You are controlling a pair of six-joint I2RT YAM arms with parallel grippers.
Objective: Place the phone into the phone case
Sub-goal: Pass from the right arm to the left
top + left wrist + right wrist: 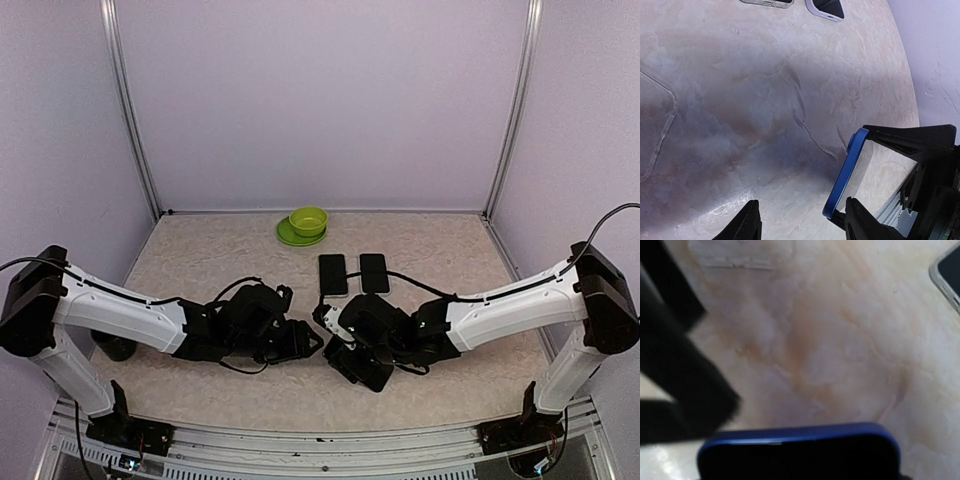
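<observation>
My right gripper [352,362] is shut on a blue-edged phone [800,452] with a dark screen and holds it on edge just above the table. In the left wrist view the phone [845,172] stands tilted between the right gripper's black fingers [910,140]. My left gripper [802,225] is open and empty, with its right finger close beside the phone's lower end. A clear phone case [655,125] lies flat on the table at the left edge of the left wrist view. It also shows in the right wrist view [740,255].
Two more phones [332,273] [374,272] lie side by side at the back centre. A green bowl [308,220] stands on a green plate [288,236] behind them. Both arms meet mid-table.
</observation>
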